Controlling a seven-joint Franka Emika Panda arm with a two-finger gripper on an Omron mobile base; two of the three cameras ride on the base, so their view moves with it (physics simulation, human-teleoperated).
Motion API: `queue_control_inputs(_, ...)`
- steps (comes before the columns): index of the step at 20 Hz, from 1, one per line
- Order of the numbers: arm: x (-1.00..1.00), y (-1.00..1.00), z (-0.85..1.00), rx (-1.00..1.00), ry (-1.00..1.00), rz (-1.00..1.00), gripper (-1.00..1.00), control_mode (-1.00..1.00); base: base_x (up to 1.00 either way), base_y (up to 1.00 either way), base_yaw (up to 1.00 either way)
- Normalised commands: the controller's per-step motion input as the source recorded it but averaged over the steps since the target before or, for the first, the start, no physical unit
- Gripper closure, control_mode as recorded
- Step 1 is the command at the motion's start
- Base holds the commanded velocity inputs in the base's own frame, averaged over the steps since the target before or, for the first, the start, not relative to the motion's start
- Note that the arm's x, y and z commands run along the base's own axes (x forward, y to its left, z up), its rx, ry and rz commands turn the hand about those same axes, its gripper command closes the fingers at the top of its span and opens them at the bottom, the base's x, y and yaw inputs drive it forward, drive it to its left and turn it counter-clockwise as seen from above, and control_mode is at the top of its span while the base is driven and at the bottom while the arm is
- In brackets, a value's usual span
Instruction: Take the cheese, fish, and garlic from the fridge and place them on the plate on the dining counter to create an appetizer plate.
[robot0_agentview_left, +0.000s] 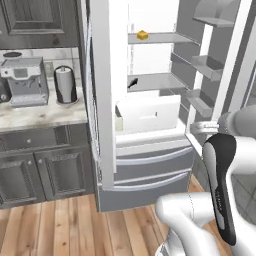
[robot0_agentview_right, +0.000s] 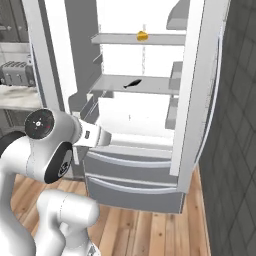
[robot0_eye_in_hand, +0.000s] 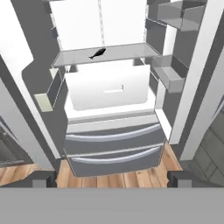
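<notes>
The fridge (robot0_agentview_left: 150, 125) stands with both upper doors swung wide, its grey shelves and door bins on show. In the left base view the cheese (robot0_agentview_left: 142, 35), a small yellow-orange wedge, sits on the upper shelf (robot0_agentview_left: 160, 38) at about 12 o'clock in the picture, near the shelf's left end. The fish (robot0_agentview_left: 132, 83), slim and black, lies on the next shelf down, just below the cheese and towards 11 o'clock from the pale inner drawer (robot0_agentview_left: 148, 113). The two are well apart, on neighbouring shelves.

From the right base view the same order holds: cheese (robot0_agentview_right: 142, 36) up top, fish (robot0_agentview_right: 132, 84) on the lower shelf, both close to the 12 o'clock line. Below them the two wide bottom drawers (robot0_agentview_right: 135, 172) are closed.

In the hand view the hand (robot0_eye_in_hand: 112, 179) looks at the fridge from in front, well short of it. Its two dark fingertips (robot0_eye_in_hand: 43, 179) show at 7 and 5 o'clock along the bottom, spread as far apart as they go, with nothing between them. The fish (robot0_eye_in_hand: 98, 54) shows at about 12 o'clock on its shelf, tail pointing down to the left.

To the left of the fridge a marble table (robot0_agentview_left: 40, 114) along the wall carries a coffee machine (robot0_agentview_left: 24, 80) and a paper towel roll on a dark holder (robot0_agentview_left: 65, 85). The floor (robot0_agentview_left: 60, 225) is wood planks.
</notes>
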Motion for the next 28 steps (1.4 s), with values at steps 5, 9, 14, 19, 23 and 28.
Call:
queue_control_inputs(5, 0.00, 0.00, 0.00, 0.00, 0.00, 0.00, -1.00, 1.00, 0.49, -0.18, 0.00)
queue_control_inputs(9, 0.00, 0.00, 0.00, 0.00, 0.00, 0.00, -1.00, 1.00, 0.49, -0.21, 0.00)
queue_control_inputs(14, 0.00, 0.00, 0.00, 0.00, 0.00, 0.00, -1.00, 1.00, 0.48, -0.26, 0.00)
queue_control_inputs(19, 0.00, 0.00, 0.00, 0.00, 0.00, 0.00, -1.00, 1.00, 0.44, -0.30, 0.00)
queue_control_inputs(23, 0.00, 0.00, 0.00, 0.00, 0.00, 0.00, -1.00, 1.00, 0.45, -0.31, 0.00)
queue_control_inputs(28, 0.00, 0.00, 0.00, 0.00, 0.00, 0.00, -1.00, 1.00, 0.51, -0.27, 0.00)
